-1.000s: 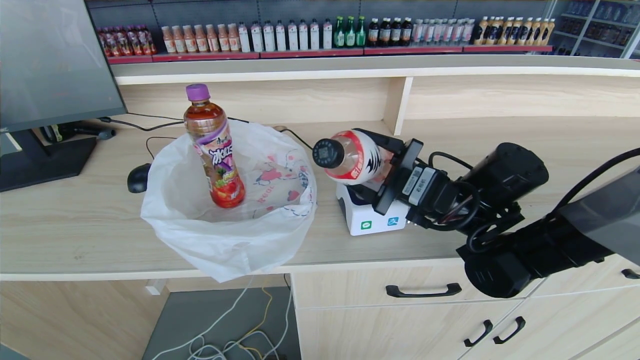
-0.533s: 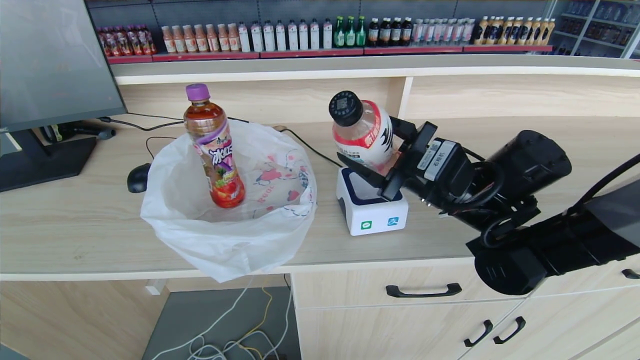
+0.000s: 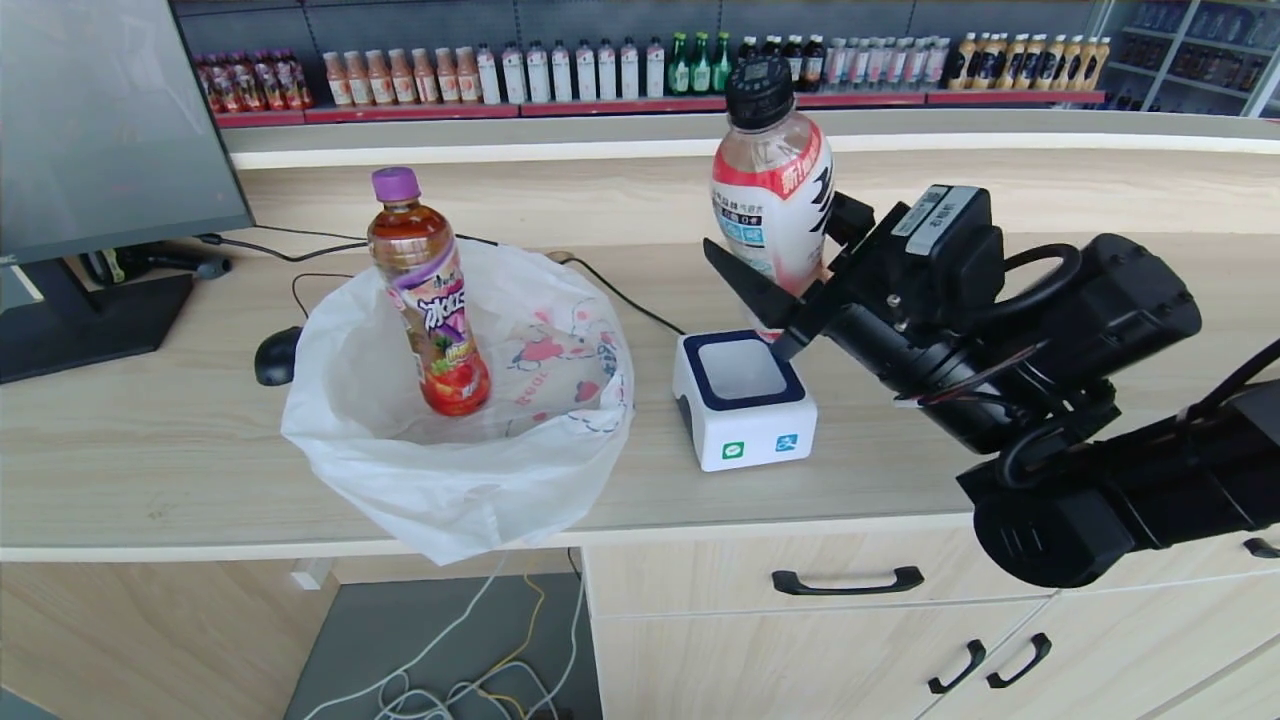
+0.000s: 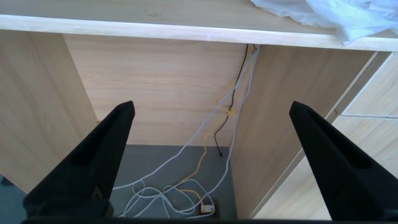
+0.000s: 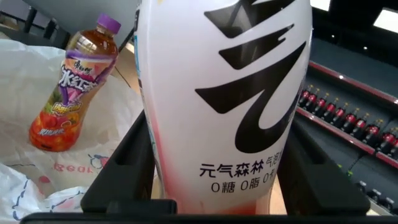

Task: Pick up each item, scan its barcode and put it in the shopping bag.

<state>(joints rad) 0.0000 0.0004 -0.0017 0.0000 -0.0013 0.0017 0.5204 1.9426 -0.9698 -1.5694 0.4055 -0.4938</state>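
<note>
Clamping white bottle (image 3: 771, 190), right tool (image 3: 786, 256)

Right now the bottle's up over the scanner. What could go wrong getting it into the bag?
1. The tea bottle stands tilted mid shopping bag; lowering the white bottle in could knock it over.
2. The bag's front wall sags over the counter edge, so added weight might pull it off.
3. The right gripper holds the white bottle by its lower half above the scanner; a fast swing may tip it.
</note>
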